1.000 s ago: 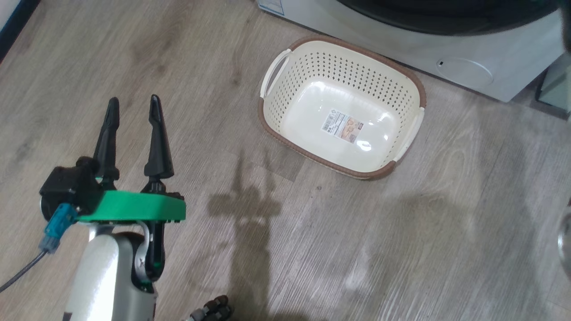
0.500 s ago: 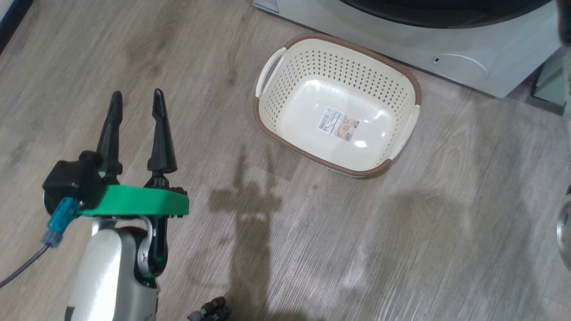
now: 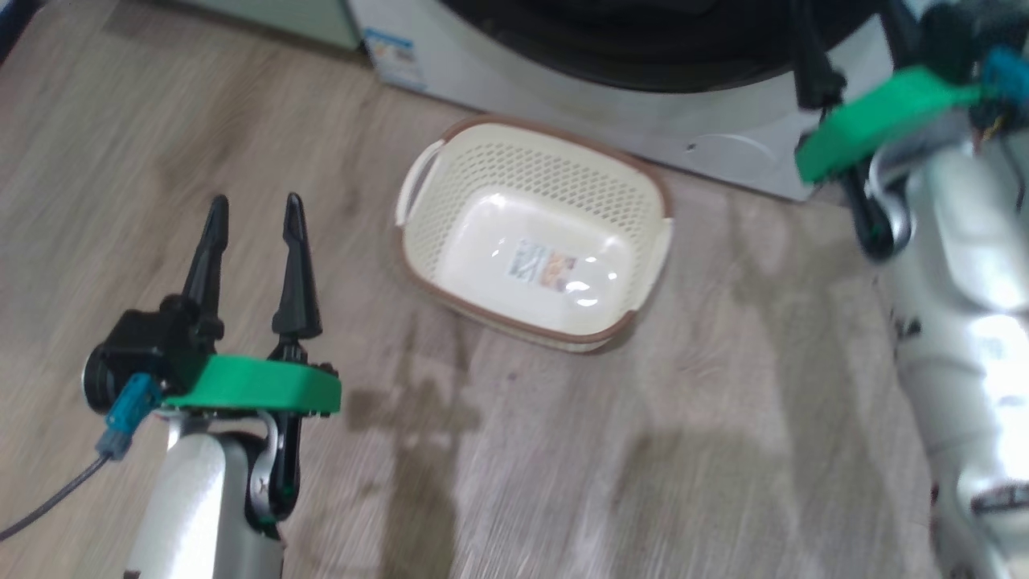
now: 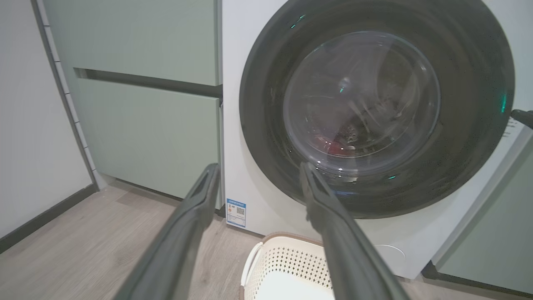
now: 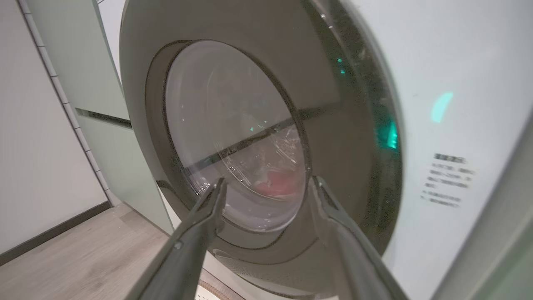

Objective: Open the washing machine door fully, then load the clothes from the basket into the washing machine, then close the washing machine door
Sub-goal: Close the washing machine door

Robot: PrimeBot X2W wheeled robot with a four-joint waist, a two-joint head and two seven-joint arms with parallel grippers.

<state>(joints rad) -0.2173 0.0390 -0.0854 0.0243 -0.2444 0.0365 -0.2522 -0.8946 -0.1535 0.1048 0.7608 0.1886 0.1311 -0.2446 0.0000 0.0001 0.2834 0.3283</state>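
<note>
The washing machine (image 4: 250,104) stands ahead, and its door (image 4: 266,137), black-rimmed with a domed glass, lies against the front. Red clothes (image 4: 329,146) show through the glass, and they also appear in the right wrist view (image 5: 278,184). The cream basket (image 3: 450,193) sits on the floor before the machine with nothing in it. My left gripper (image 3: 256,201) hovers open over the floor left of the basket, and its fingers straddle the door's lower-left edge. My right gripper (image 5: 268,181) is open close to the door's right side (image 5: 341,166), and its green mount (image 3: 876,121) is at the upper right.
Pale green cabinets flank the machine on the left (image 4: 145,125) and right (image 4: 491,250). A white wall with dark skirting (image 4: 41,216) bounds the left side. Wood-look floor (image 3: 643,450) spreads in front. A blue sticker (image 4: 235,212) and round service flap (image 4: 389,252) mark the machine's base.
The head camera has swung, shifting the basket left and bringing the right arm into view at the upper right. The left gripper keeps its open pose.
</note>
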